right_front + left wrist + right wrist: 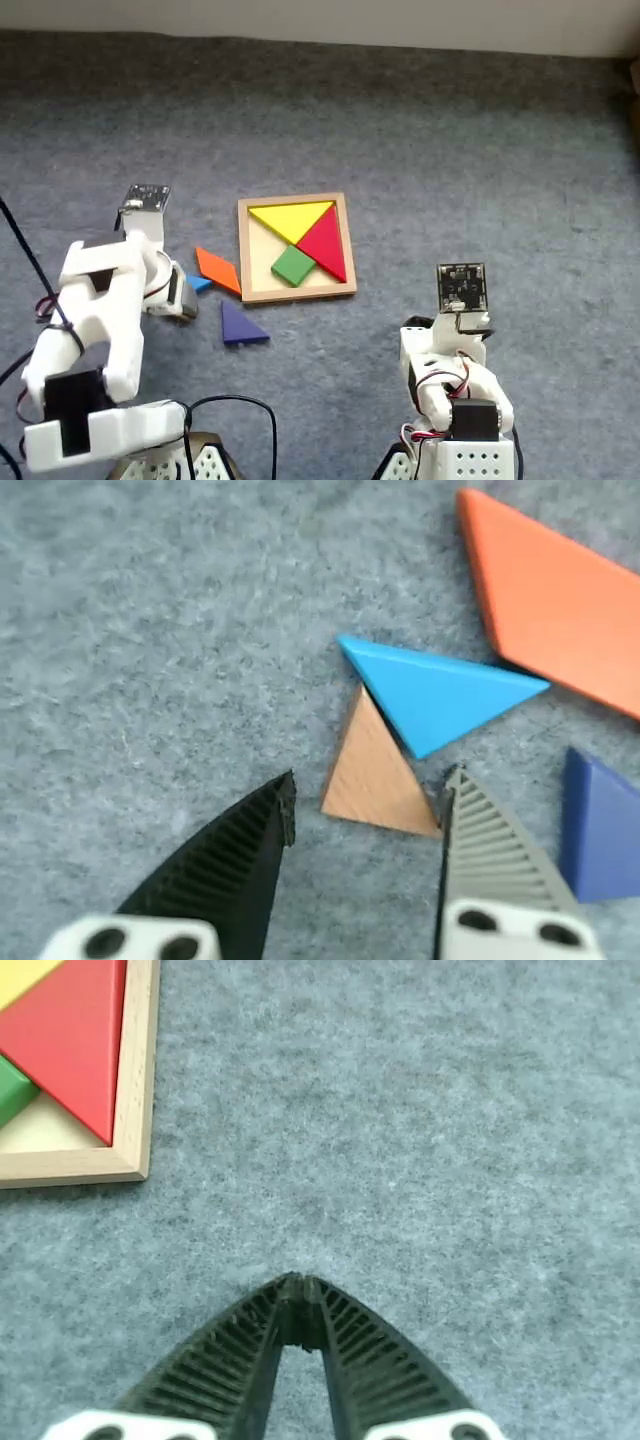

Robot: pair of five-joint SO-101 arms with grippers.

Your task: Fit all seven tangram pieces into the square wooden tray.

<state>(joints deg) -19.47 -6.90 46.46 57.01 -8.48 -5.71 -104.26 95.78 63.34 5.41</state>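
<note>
currently, with three pieces seated in the square wooden tray point(300, 294), the left gripper point(372, 778) stands released astride the small tan triangle point(375, 790) on the carpet, so the next move calls for clenching, while the right gripper point(300, 1290) rests clenched and empty.

I see white printed shells and black servo blocks on the left arm point(95, 330) and the right arm point(455, 395), with black and red cables point(235, 403) looping at their bases. My left end effector point(371, 778) has one black ribbed finger point(225, 865) and one grey; the right end effector point(300, 1282) has two black, on white mounts with dark screw holes.
</note>
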